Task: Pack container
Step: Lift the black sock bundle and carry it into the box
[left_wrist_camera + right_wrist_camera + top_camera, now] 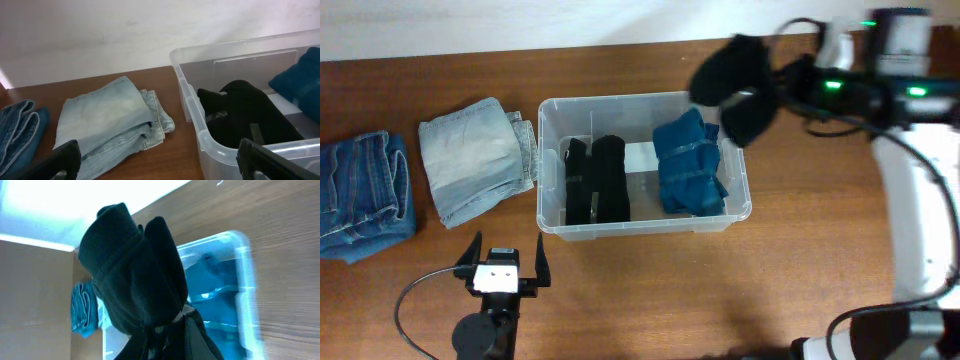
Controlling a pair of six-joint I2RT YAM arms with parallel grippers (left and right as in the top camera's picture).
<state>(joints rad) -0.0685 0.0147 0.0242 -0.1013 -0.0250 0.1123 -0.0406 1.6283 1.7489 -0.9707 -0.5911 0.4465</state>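
Observation:
The clear plastic container (pixel 548 165) sits mid-table. It holds folded black trousers (pixel 596 178) on the left and a folded dark teal garment (pixel 689 165) on the right. My right gripper (pixel 775 88) is shut on a black garment (pixel 732 72) and holds it in the air above the container's back right corner; that garment covers the middle of the right wrist view (pixel 132 275). My left gripper (pixel 504 262) is open and empty, in front of the container's left corner. In the left wrist view the container (pixel 192 102) is at right.
Folded light-blue jeans (pixel 472 157) lie left of the container; they also show in the left wrist view (pixel 107 117). Folded darker blue jeans (pixel 360 192) lie at the far left edge. The right arm's white links (pixel 920 200) stand at the table's right side.

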